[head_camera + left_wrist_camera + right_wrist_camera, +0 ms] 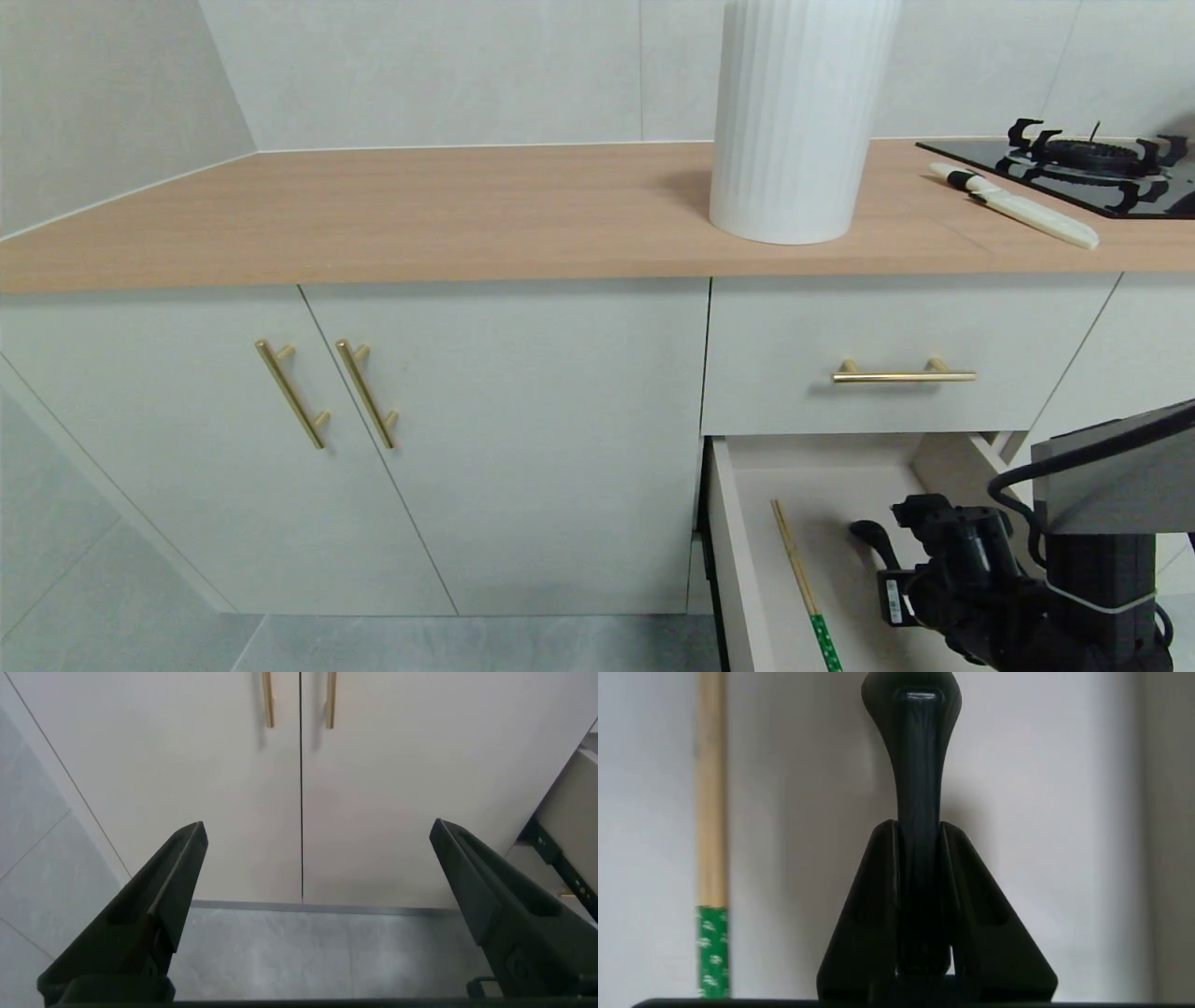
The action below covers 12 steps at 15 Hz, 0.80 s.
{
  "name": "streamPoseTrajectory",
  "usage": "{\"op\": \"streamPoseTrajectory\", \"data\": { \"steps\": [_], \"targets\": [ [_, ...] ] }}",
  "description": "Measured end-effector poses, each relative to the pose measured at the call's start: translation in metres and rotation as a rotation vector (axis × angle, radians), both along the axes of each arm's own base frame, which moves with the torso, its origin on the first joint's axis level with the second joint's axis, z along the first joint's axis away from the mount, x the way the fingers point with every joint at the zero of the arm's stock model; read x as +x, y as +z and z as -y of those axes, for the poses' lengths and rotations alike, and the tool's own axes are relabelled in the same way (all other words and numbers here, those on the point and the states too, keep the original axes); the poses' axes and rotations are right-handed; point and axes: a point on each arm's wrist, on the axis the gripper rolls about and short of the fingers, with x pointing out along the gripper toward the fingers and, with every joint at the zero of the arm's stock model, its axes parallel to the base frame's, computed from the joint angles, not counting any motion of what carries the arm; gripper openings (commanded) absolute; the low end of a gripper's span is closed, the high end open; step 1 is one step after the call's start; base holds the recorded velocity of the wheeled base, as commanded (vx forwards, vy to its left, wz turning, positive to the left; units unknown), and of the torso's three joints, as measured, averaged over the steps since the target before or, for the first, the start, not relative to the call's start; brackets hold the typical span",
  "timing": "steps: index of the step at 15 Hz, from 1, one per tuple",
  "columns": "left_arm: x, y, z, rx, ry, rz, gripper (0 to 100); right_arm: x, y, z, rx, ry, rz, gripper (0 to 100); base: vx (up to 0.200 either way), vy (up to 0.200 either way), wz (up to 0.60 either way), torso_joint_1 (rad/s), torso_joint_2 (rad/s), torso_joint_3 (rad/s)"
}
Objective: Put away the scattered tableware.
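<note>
1. On the table (420, 215) stands a jar (798, 121). To its right lies a knife (1013, 203), with the stove (1092, 163) just behind the knife.
2. Below the table, two doors (373, 448) sit left of the upper drawer (896, 355).
3. Under it, the lower drawer (738, 560) holds chopsticks (803, 583).
4. Right of the chopsticks, over the drawer floor, a spoon (873, 541) sits between the fingers of the right end effector (920, 840).

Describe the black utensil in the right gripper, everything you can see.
The black utensil is glossy and plastic-looking: a slim handle widening to a rounded end, perhaps a spoon. The right gripper is shut on the handle, its fingers pinching both sides, with the rounded end pointing away from the wrist. It is held over the open drawer, beside the chopsticks and apart from them. Whether its end touches the drawer floor cannot be told.
</note>
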Motion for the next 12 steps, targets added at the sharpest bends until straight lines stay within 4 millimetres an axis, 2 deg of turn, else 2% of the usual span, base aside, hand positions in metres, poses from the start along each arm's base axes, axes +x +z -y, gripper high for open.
{"op": "streamPoseTrajectory", "data": {
  "steps": [8, 9, 12],
  "targets": [
    [0.0000, 0.0000, 0.0000, 0.000, 0.000, 0.000, 100, 0.0011, -0.0067, 0.0018, -0.007, -0.013, -0.009, 0, 0.000, 0.000, 0.00, 0.000, 0.00, 0.000],
    [0.0000, 0.0000, 0.0000, 0.000, 0.000, 0.000, 100, 0.0012, -0.0066, 0.0019, -0.007, -0.013, -0.008, 100, 0.000, 0.000, 0.00, 0.000, 0.00, 0.000],
    [0.0000, 0.0000, 0.0000, 0.000, 0.000, 0.000, 100, 0.0008, -0.0066, 0.0017, -0.007, -0.012, -0.008, 100, 0.000, 0.000, 0.00, 0.000, 0.00, 0.000]
  ]
}}
